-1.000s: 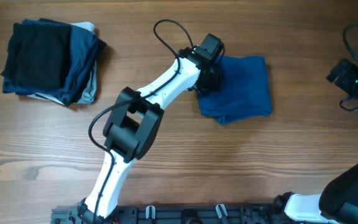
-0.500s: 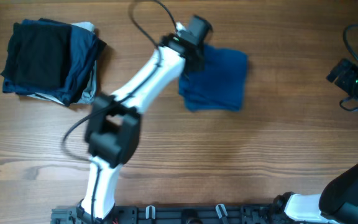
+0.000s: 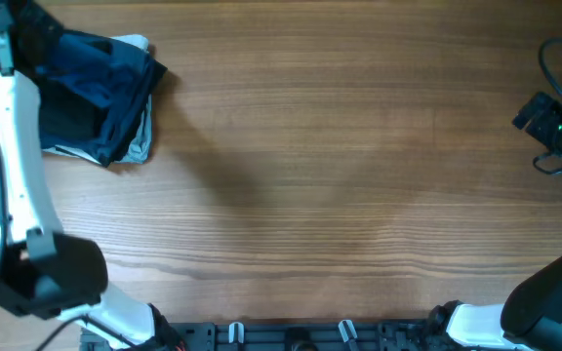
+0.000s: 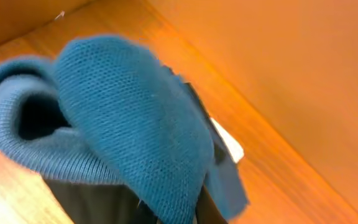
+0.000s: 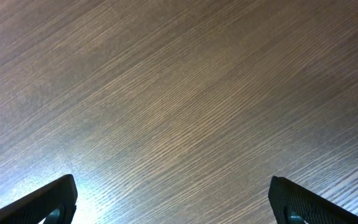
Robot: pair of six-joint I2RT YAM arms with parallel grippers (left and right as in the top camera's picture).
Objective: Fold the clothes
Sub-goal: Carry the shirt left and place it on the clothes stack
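The left wrist view shows the shirt [image 4: 129,118] at close range. Its blue knit is bunched in a rolled mass directly in front of the camera and raised off the desk [image 4: 303,81]. The fabric covers the fingers, so the grip reads as closed on cloth. Behind the bunch, a small pale patch shows against the wood; what it is cannot be told.

The overhead view gives the placement. The left gripper [image 3: 32,29] is at the far corner of the desk with the shirt trailing from it. The shirt hangs over a pile of folded garments [image 3: 130,141], which sits directly beneath and beside the gripper. The picture is blurred there, so the shirt's outline and its contact with the pile cannot be resolved. The left arm [image 3: 8,166] blocks the left side of the pile.

The right wrist view shows the right gripper [image 5: 176,205] spread wide, with only bare wood grain between the fingertips [image 5: 48,202]. Overhead, it sits at the opposite edge, well apart from the shirt, with a black cable [image 3: 554,54] looped just beyond it.
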